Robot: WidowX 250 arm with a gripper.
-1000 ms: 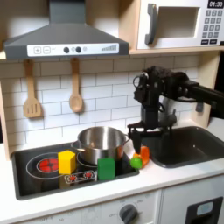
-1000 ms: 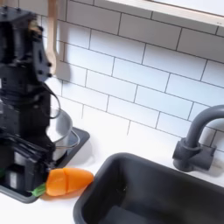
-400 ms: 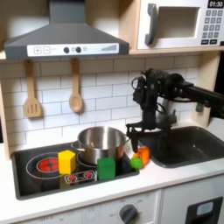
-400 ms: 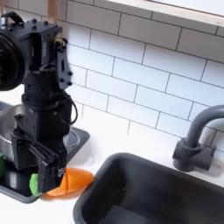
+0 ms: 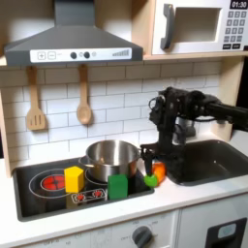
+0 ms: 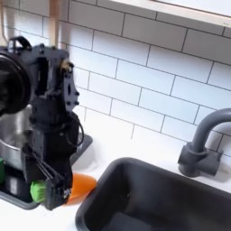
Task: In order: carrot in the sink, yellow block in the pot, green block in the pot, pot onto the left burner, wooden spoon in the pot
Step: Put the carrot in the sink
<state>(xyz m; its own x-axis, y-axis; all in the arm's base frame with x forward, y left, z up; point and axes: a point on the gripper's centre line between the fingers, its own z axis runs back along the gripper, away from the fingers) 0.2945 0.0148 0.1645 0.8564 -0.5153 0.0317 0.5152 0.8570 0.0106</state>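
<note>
Between stove edge and sink (image 6: 162, 194), carrot (image 6: 79, 185) lies on counter, long axis roughly level, green end toward pot (image 5: 111, 157). Gripper (image 6: 56, 191) hangs directly over it, fingers straddling carrot; jaws are apart, not clamped. Sink sits toward second exterior view's right.

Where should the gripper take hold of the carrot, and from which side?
Probably across the carrot's orange middle, coming from above. It lies flat on the counter between the stove and the sink, its green end toward the stove, so the body's narrow sides suit the jaws. The gripper is already low over its green end.
</note>
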